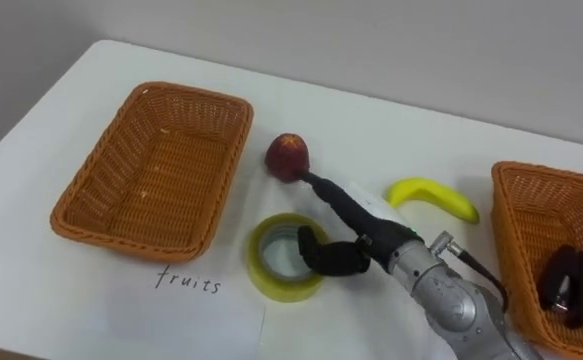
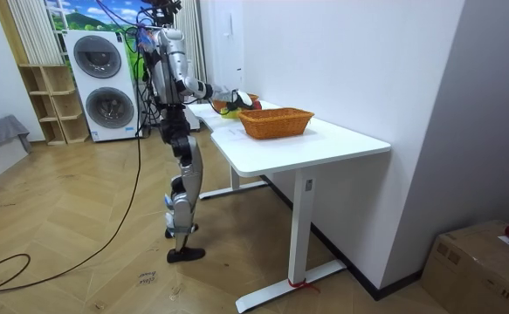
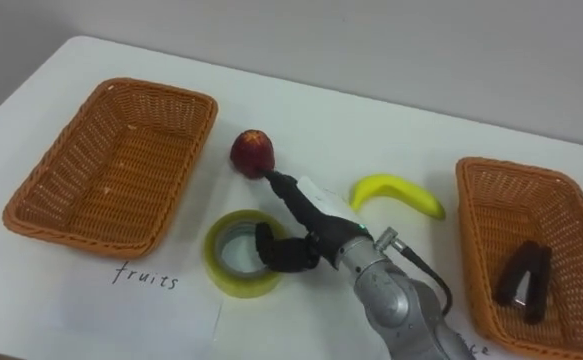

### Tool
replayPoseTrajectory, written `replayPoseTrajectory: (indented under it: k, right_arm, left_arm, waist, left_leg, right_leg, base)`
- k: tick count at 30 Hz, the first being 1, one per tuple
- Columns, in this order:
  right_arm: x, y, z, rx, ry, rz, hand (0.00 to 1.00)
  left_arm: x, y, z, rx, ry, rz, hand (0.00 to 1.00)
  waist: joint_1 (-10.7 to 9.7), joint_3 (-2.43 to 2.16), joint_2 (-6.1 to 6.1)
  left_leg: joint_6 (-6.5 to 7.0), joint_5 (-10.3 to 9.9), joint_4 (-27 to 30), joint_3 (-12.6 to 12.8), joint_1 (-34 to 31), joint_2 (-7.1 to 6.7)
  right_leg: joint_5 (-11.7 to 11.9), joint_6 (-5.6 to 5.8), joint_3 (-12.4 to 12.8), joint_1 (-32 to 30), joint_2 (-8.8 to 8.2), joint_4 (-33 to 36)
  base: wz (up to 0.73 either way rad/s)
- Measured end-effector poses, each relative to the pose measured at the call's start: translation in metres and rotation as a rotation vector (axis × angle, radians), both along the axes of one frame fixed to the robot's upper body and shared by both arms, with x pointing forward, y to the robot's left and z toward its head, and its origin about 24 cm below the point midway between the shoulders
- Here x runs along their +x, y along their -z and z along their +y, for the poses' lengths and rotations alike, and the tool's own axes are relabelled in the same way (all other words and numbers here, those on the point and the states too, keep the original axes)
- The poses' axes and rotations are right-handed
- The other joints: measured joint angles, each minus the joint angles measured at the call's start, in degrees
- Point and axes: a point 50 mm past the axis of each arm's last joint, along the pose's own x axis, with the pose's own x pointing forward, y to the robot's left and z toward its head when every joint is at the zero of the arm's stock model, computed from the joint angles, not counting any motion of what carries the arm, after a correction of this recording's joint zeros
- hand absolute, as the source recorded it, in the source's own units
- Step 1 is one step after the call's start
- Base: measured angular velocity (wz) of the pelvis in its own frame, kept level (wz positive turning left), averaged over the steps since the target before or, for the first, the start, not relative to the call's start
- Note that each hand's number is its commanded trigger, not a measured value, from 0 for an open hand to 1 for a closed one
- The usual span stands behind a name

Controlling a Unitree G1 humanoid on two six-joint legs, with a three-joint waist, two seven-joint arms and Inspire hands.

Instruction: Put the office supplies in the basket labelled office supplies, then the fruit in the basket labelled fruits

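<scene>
One red apple (image 1: 288, 156) lies on the tabletop (image 1: 371, 120) at the straight fingertips of the right hand (image 1: 366, 232), which is stretched open with nothing held. Pushed rather than enclosed, the apple could be rolled away. The yellow tape roll (image 1: 259, 262), under the bent thumb, could be dragged along. The fruit basket (image 1: 86, 215) lies to the hand's left.

woven wicker baskets (image 1: 156, 165), smooth matt white table (image 1: 391, 130), glossy tape roll (image 1: 283, 258), metallic robot hand (image 1: 341, 240)

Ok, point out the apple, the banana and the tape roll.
apple (image 1: 288, 156), left eye view, on its red skin
banana (image 1: 433, 196), left eye view, middle of its curve
tape roll (image 1: 283, 290), left eye view, near outer wall
</scene>
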Motion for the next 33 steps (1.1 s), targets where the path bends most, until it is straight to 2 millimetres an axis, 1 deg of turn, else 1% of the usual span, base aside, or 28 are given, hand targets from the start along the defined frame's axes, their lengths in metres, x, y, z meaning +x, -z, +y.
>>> replayPoseTrajectory:
  k: [1, 3, 5, 7, 8, 9, 11, 14, 15, 17, 21, 23, 24, 26, 30, 33]
  right_arm:
    - [0.001, -0.001, -0.001, -0.009, -0.008, 0.003, 0.00]
    - [0.005, -0.007, -0.004, -0.048, -0.038, 0.019, 0.00]
    - [0.006, -0.011, -0.004, -0.073, -0.062, 0.031, 0.00]
    - [0.006, -0.016, -0.005, -0.111, -0.081, 0.036, 0.00]
    - [0.007, -0.020, -0.006, -0.132, -0.093, 0.038, 0.00]
    - [0.009, -0.024, -0.008, -0.160, -0.105, 0.036, 0.00]
    - [0.014, -0.029, -0.014, -0.205, -0.108, 0.029, 0.00]
    - [0.018, -0.036, -0.028, -0.265, -0.083, 0.020, 0.00]
    - [0.020, -0.038, -0.033, -0.281, -0.076, 0.018, 0.00]
    - [0.023, -0.043, -0.036, -0.296, -0.071, 0.011, 0.00]
    - [0.026, -0.047, -0.042, -0.330, -0.072, 0.021, 0.00]
    - [0.025, -0.046, -0.043, -0.335, -0.072, 0.040, 0.00]
    - [0.026, -0.047, -0.043, -0.337, -0.078, 0.047, 0.00]
    - [0.027, -0.048, -0.043, -0.341, -0.080, 0.060, 0.00]
    - [0.028, -0.049, -0.043, -0.346, -0.089, 0.077, 0.00]
    - [0.028, -0.050, -0.042, -0.350, -0.098, 0.088, 0.00]
  left_arm:
    - [0.002, 0.000, 0.001, 0.002, -0.002, -0.003, 0.00]
    - [0.003, -0.001, 0.005, 0.009, -0.001, -0.002, 0.00]
    - [0.001, -0.002, 0.009, 0.014, -0.005, 0.005, 0.00]
    - [-0.005, -0.003, 0.014, 0.019, -0.023, 0.020, 0.00]
    - [-0.008, -0.004, 0.018, 0.023, -0.034, 0.027, 0.00]
    - [-0.008, -0.005, 0.022, 0.023, -0.049, 0.027, 0.00]
    - [-0.010, -0.006, 0.027, 0.027, -0.078, 0.024, 0.00]
    - [-0.013, -0.007, 0.032, 0.032, -0.099, 0.033, 0.00]
    - [-0.015, -0.007, 0.034, 0.038, -0.098, 0.039, 0.00]
    - [-0.016, -0.008, 0.038, 0.049, -0.097, 0.048, 0.00]
    - [-0.014, -0.009, 0.039, 0.058, -0.084, 0.046, 0.00]
    - [-0.015, -0.009, 0.040, 0.058, -0.086, 0.049, 0.00]
    - [-0.015, -0.009, 0.040, 0.060, -0.086, 0.050, 0.00]
    - [-0.016, -0.009, 0.041, 0.063, -0.086, 0.052, 0.00]
    - [-0.016, -0.009, 0.042, 0.064, -0.086, 0.054, 0.00]
    - [-0.017, -0.009, 0.042, 0.065, -0.087, 0.055, 0.00]
  waist:
    - [0.19, 0.04, -0.19]
    - [1.01, 0.31, -0.75]
    - [1.23, 0.38, -1.09]
    - [1.17, 0.41, -1.36]
    - [1.05, 0.32, -1.60]
    - [0.95, 0.33, -1.89]
    - [1.11, 0.49, -2.32]
    - [1.15, 0.46, -2.58]
    - [1.15, 0.51, -2.68]
    - [1.13, 0.56, -2.76]
    - [1.17, 0.57, -2.76]
    - [1.14, 0.65, -3.07]
    - [1.13, 0.75, -3.55]
    - [1.08, 1.01, -3.94]
    - [1.16, 0.60, -4.61]
    - [1.21, 0.58, -4.69]
  left_leg:
    - [0.00, -0.01, 0.02, -0.06, 0.00, 0.00]
    - [0.01, -0.01, -0.14, -0.09, 0.05, -0.01]
    - [0.01, -0.01, -0.41, -0.24, 0.14, 0.00]
    - [0.01, -0.01, -0.44, -0.64, 0.01, -0.03]
    - [0.01, -0.01, -0.43, -1.06, -0.20, -0.07]
    - [0.01, 0.00, -0.38, -1.36, -0.19, -0.08]
    - [0.01, 0.00, -0.34, -1.42, -0.22, -0.08]
    - [0.03, 0.01, -0.34, -1.93, -0.24, -0.17]
    - [0.03, 0.01, -0.35, -1.94, -0.21, -0.17]
    - [0.02, 0.01, -0.38, -1.95, -0.15, -0.12]
    - [0.02, 0.01, -0.56, -1.95, 0.22, -0.06]
    - [0.02, 0.01, -0.60, -1.95, 0.46, -0.05]
    - [0.02, 0.01, -0.60, -1.90, 0.48, -0.04]
    - [0.02, 0.01, -0.60, -1.88, 0.42, 0.00]
    - [0.02, 0.01, -0.58, -1.89, 0.45, -0.04]
    - [0.02, 0.01, -0.55, -1.89, 0.43, -0.05]
  right_leg:
    - [0.00, 0.00, 0.00, 0.03, 0.00, 0.00]
    - [0.00, 0.00, -0.03, 0.02, -0.02, 0.00]
    - [0.00, 0.00, -0.10, 0.02, -0.01, -0.01]
    - [0.00, 0.00, -0.85, -0.04, -0.01, -0.03]
    - [0.00, 0.00, -1.55, -0.11, -0.04, -0.04]
    - [0.00, 0.00, -1.67, -0.16, -0.03, -0.04]
    - [0.00, 0.00, -1.52, -0.17, -0.03, -0.07]
    - [0.00, 0.00, -1.46, -0.06, -0.13, -0.05]
    - [0.00, 0.00, -1.45, -0.04, -0.14, -0.05]
    - [0.00, 0.00, -1.35, -0.03, -0.11, -0.05]
    - [0.00, 0.00, -0.85, 0.20, -0.06, -0.06]
    - [0.00, 0.00, -0.32, 0.44, -0.03, -0.11]
    - [0.00, 0.00, -0.20, 0.44, 0.01, -0.11]
    - [0.00, 0.00, -0.07, 0.38, 0.07, -0.14]
    - [0.00, 0.00, -0.06, 0.45, 0.01, -0.14]
    - [0.00, 0.00, -0.07, 0.44, -0.05, -0.13]
  base:
    - [0.04]
    - [0.00]
    - [0.05]
    - [0.11]
    - [0.16]
    - [0.14]
    - [0.06]
    - [0.08]
    - [0.04]
    - [0.00]
    - [0.00]
    - [0.00]
    - [0.00]
    - [0.00]
    - [0.00]
    - [0.00]
